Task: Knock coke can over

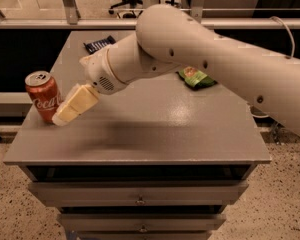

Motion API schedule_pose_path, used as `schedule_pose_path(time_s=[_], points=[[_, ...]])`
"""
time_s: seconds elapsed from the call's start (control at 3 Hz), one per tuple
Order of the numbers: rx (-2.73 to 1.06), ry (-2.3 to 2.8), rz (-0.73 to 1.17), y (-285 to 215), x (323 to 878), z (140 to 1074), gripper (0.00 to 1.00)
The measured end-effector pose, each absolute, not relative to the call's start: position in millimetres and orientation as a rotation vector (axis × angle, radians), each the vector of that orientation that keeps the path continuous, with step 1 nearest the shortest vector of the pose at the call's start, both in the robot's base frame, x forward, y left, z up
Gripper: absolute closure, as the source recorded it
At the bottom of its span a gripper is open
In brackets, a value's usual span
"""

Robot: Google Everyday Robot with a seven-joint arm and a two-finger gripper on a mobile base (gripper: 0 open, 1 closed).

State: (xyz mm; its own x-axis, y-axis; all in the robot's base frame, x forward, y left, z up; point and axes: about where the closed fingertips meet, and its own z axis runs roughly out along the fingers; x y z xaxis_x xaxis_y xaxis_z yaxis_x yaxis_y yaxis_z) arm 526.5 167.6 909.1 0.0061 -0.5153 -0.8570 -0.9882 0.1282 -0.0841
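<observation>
Just beside the gripper, on its left as the camera sees it, the coke can stands upright near the left edge of the grey table, its silver top and pull tab facing up and its white script turned toward the camera. The gripper points down and to the left, low over the tabletop, and its pale fingers are spread wide apart with nothing between them. Their tips reach the lower right side of the can; whether they actually touch it or stop just short cannot be told. Behind the gripper, the thick white arm rises up and away to the right, crossing most of the tabletop and leaving the view at the right edge. Beyond the arm, well apart from the gripper on its far right, a green snack bag lies flat on the table. Farther back from the gripper, near the rear left corner, a dark flat packet lies on the surface. Below the gripper, under the tabletop, a grey drawer front faces the camera.
</observation>
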Motion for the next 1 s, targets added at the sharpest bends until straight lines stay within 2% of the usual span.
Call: schedule_pose_path(time_s=[1.0], points=[[-1.387, 1.536, 0.947, 244, 540, 890, 0.0]])
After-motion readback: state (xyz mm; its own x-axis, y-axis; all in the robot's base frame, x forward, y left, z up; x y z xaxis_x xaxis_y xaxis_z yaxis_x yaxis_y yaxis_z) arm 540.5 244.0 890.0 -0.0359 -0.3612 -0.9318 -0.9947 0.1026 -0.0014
